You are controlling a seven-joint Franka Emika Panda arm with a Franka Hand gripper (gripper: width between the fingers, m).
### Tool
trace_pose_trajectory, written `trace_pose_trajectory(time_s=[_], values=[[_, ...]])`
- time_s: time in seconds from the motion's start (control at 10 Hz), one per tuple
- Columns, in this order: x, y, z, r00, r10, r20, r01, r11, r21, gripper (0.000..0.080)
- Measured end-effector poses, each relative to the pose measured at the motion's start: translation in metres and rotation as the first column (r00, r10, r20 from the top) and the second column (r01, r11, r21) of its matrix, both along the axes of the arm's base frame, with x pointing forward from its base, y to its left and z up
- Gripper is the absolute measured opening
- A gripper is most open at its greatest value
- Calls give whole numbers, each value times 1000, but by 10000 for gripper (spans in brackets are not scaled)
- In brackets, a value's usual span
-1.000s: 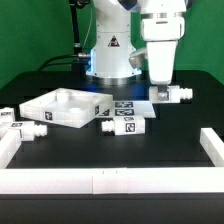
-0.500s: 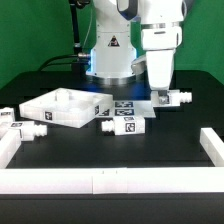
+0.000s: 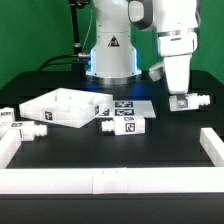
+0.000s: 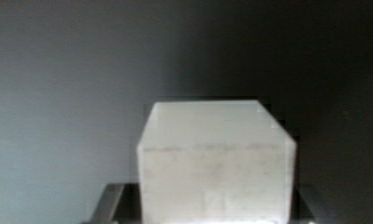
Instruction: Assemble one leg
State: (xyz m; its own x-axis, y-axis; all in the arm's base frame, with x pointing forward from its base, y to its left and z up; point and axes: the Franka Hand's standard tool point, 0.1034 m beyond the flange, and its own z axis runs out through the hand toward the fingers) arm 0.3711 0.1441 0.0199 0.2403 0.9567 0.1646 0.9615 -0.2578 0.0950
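The white two-finger gripper (image 3: 181, 96) pinches a small white blocky plastic leg (image 3: 192, 101) with tagged sides, its narrower stub toward the exterior view's right (the wrist view shows the block (image 4: 213, 160) filling the gap between the fingers). Whether it touches the black table (image 3: 170, 150) is unclear. Toward the exterior view's left lie the marker board (image 3: 127, 103), three similar loose pegs (image 3: 127, 125) and a large flat white square panel (image 3: 60, 108) with a raised rim.

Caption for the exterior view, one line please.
The gripper holds one leg at the exterior view's right; square panel, marker board and spare legs lie further left.
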Motion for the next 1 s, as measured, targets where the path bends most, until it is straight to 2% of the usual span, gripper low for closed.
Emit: trace_pose_trajectory(time_s=[0.2, 0.6, 0.7, 0.8, 0.9, 1.0], values=[[-3, -9, -10, 1000, -11, -6, 11, 1000, 4, 266], [7, -25, -9, 999, -37, 23, 37, 999, 16, 266], [7, -24, -9, 999, -37, 23, 36, 999, 16, 266], [6, -24, -9, 999, -37, 22, 36, 999, 16, 300], [7, -24, -9, 999, -37, 22, 37, 999, 16, 435], [7, -24, -10, 999, -37, 22, 37, 999, 16, 435]])
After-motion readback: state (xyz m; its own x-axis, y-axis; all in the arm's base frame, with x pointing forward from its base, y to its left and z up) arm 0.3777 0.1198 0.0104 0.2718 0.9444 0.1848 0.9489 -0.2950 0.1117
